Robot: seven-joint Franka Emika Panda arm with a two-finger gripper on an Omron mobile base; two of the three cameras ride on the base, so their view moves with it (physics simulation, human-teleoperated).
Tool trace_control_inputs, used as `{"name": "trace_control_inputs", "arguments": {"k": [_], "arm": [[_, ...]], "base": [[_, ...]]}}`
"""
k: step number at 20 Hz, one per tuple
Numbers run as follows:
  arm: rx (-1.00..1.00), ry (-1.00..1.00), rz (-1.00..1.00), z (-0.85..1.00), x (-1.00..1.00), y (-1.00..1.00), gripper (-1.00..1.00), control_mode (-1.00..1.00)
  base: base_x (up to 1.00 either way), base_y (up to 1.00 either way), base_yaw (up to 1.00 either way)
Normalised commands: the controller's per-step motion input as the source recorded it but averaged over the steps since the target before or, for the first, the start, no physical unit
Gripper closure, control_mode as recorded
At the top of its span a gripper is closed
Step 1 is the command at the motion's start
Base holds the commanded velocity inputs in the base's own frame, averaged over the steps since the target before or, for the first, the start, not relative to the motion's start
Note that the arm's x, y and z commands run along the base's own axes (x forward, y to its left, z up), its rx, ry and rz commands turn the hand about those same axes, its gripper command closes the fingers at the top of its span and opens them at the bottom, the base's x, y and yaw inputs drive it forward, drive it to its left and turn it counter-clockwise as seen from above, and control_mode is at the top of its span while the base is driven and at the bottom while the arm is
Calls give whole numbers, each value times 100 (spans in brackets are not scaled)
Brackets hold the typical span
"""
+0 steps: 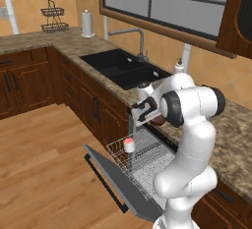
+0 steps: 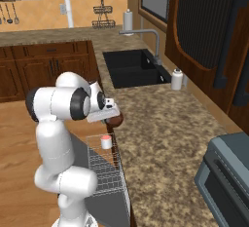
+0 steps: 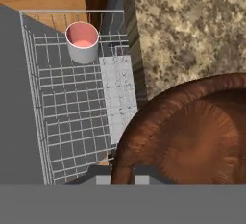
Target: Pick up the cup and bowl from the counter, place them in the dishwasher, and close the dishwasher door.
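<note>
Along the right side of the kitchen runs the counter (image 2: 165, 123), speckled granite over dark cabinets, with a black sink (image 1: 120, 68) set into its far stretch. Below the counter edge the dishwasher (image 1: 147, 147) stands open, and the dishwasher door (image 1: 110, 179) lies dropped flat toward the wooden floor, its dark bar handle along the near-left edge. A white wire rack (image 3: 72, 117) is pulled out over the door.

Next in size is the bowl (image 3: 192, 136), dark reddish-brown, held in the air at the counter's edge just above the rack; from the hand camera its rim looms close and its ribbed inside fills the lower right. The cup (image 1: 129, 145) already stands upright in the far corner of the rack, pink inside showing.

The gripper (image 2: 113, 111) is at the bowl, fingers drawn nearly together, apparently pinching the rim, though the contact itself is hidden.

Risks, as I judge them: a pinch on a thin, curved rim is a weak hold, so the bowl could swing or slip and drop onto the rack or door. Carried left and down, it could also knock the cup over if it is set too near that far corner. And if the bowl ends up tilted or proud of the rack, the door may not close fully.
</note>
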Motion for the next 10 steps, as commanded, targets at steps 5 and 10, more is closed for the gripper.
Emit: {"name": "trace_control_inputs", "arguments": {"k": [5, 10], "arm": [[0, 2, 0, -5, -88, 76, 100, -100], [-1, 6, 0, -71, -15, 61, 100, -100]], "base": [[0, 0, 0], [0, 0, 0]]}}
